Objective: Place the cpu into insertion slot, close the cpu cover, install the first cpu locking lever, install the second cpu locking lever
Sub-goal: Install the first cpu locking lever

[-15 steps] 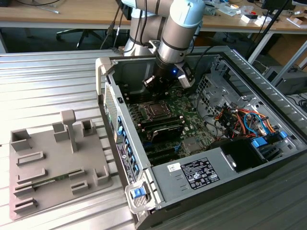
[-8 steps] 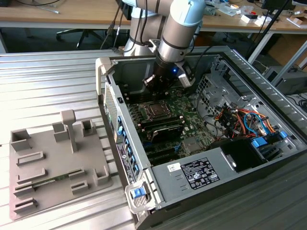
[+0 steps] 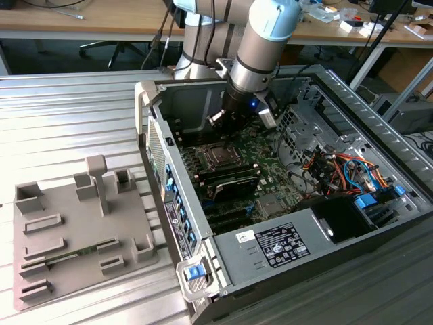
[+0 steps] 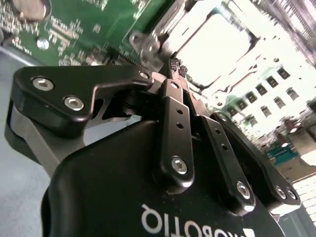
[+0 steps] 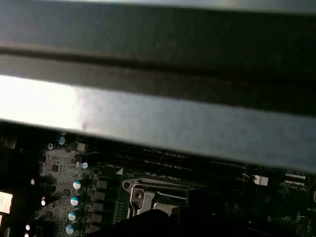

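Reaching down into the open computer case [image 3: 223, 261], which lies on its side on a ribbed metal table [image 3: 74, 108], the arm [image 3: 260, 40] holds its gripper [image 3: 226, 132] low over the green motherboard [image 3: 274, 162], right at the edge of the insertion slot [image 3: 220, 157]. In the second wrist view the gripper [image 4: 175, 66] is drawn closed, its 2 black fingers meeting at the tips beside a corner of the cpu cover [image 4: 165, 24]. Whether a thin lever is pinched between them I cannot make out. The cover seems to lie flat on the slot, with the cpu [image 4: 212, 44] seated inside as a washed-out pale square, so I judge the work to be at the locking levers. That step calls for a fine hold and a short, guided sweep. A white printed label [image 3: 281, 245] sits on the case wall, and white lettering [image 4: 192, 224] marks the gripper body.
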Controlling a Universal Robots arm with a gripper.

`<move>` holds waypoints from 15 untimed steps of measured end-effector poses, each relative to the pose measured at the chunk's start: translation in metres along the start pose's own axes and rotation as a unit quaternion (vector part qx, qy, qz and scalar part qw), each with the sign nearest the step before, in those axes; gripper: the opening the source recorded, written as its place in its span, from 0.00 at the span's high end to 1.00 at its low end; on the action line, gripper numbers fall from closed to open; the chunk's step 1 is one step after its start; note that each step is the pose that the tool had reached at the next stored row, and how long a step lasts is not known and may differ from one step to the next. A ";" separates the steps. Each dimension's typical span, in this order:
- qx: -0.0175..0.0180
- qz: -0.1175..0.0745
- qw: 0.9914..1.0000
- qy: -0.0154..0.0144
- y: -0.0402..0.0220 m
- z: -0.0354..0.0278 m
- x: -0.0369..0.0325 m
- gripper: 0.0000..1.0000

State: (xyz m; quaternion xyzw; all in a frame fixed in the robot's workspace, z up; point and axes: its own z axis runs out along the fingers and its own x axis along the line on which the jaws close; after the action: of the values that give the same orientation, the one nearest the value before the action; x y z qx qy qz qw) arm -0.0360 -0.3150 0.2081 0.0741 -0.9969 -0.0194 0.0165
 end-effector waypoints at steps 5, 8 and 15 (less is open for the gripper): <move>0.002 0.001 1.000 0.001 -0.0155 -0.0006 0.0009 0.89; 0.008 0.004 1.000 0.002 -0.0186 -0.0007 0.0009 0.89; 0.013 0.015 1.000 0.003 -0.0204 -0.0042 -0.0041 0.89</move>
State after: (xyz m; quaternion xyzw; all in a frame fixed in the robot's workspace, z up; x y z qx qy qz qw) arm -0.0288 -0.3347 0.2113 0.0591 -0.9981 -0.0057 0.0184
